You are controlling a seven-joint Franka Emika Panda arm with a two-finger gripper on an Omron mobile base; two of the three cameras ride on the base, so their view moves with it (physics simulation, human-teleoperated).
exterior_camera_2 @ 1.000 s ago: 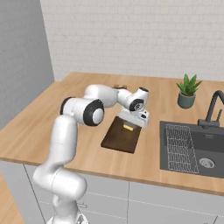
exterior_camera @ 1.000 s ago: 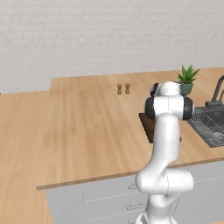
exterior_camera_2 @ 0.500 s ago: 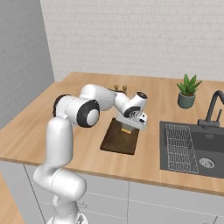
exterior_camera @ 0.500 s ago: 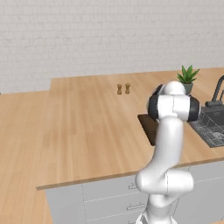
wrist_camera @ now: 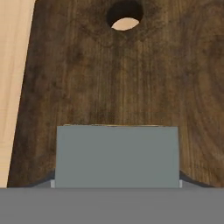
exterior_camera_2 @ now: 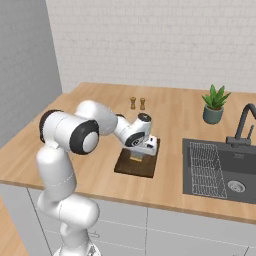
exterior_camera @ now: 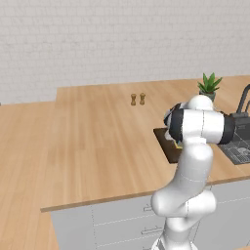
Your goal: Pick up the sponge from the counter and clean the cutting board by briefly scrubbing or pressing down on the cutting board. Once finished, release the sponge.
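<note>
Grey-green sponge (wrist_camera: pixel 117 155) clenched in claw (exterior_camera_2: pixel 137 156), mid cutting board (wrist_camera: pixel 109 78), edges clear.

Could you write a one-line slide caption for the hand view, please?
Hand view: the sponge held low over the dark cutting board, its hanging hole near the top, light counter alongside.

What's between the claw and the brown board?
The sponge, seen in the hand view: the claw holds it right over the cutting board.
</note>
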